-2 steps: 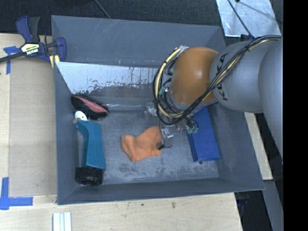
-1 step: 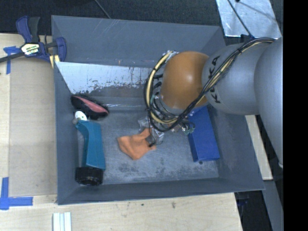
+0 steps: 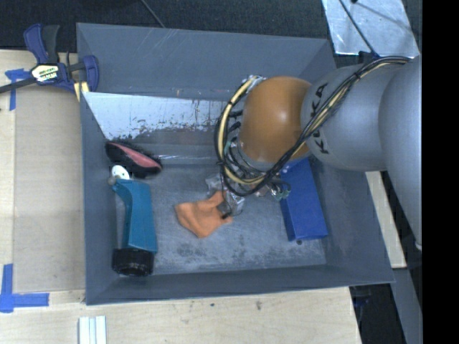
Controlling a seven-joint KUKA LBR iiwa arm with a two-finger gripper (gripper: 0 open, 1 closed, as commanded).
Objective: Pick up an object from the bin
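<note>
My gripper (image 3: 226,205) is low in the middle of the bin, right at the upper right end of a soft orange lump (image 3: 200,218) lying on the floor. Its fingertips touch or overlap that end of the lump; the arm's own body hides how they stand. A blue rectangular block (image 3: 303,201) lies just to the right of the gripper, partly under the arm.
Along the left side lies a blue tool with a black round end (image 3: 136,229) and a white tip. Above it, near the back wall, rests a dark oval thing with a pink face (image 3: 134,158). The arm with its orange cover and cables fills the right half of the bin.
</note>
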